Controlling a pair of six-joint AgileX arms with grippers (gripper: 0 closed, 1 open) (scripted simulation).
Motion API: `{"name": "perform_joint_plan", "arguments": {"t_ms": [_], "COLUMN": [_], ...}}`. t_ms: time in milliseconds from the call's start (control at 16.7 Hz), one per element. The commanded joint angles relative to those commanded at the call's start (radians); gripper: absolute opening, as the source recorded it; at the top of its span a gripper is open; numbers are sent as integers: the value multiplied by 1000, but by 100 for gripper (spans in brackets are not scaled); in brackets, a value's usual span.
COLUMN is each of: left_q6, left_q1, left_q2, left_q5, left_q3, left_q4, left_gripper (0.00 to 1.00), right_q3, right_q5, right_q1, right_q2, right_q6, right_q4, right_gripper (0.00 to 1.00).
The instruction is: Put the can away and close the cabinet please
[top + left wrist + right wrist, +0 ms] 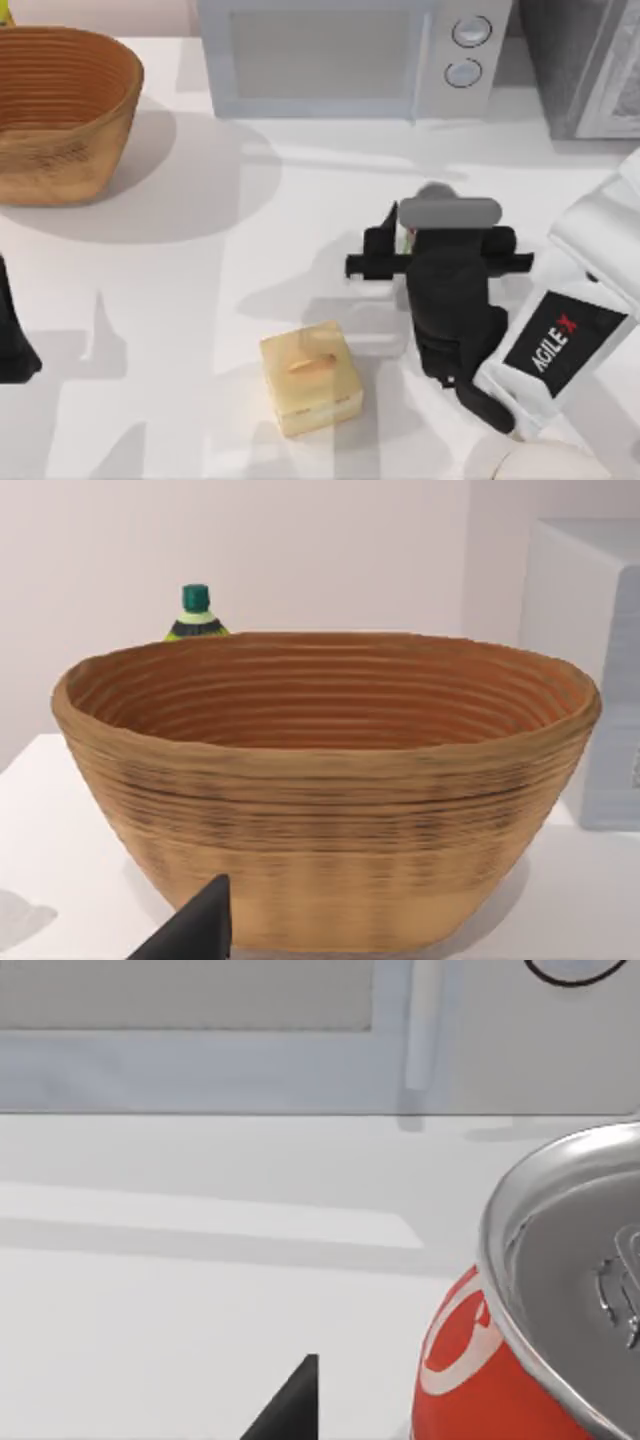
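Two arms are sitting at the white bench (200, 300). My right end effector (405, 240) is hovering right of centre with its dark fingers spread apart around the can (520, 1360), which is standing upright on the bench at about 6 o'clock from the white microwave (340, 60). My left end effector (15, 340) is resting parked at 9 o'clock; I cannot tell its state. At 2 o'clock the cabinet (585, 65) is standing beside the microwave. Nearby are sitting a woven basket (60, 110) at 10 o'clock and a tan box (310, 375) at 6 o'clock.
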Motion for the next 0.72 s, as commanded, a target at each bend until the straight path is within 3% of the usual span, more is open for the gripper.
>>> {"name": "perform_joint_plan", "arguments": {"t_ms": [420, 720], "left_q6": [0, 0], "left_q1": [0, 0], "left_q2": [0, 0], "left_q5": [0, 0], "left_q3": [0, 0], "left_q4": [0, 0], "left_gripper": [100, 100], "right_q3": [0, 0], "right_q5": [0, 0], "right_q1": [0, 0], "right_q2": [0, 0], "right_q6": [0, 0], "right_q4": [0, 0], "right_gripper": [2, 0]}}
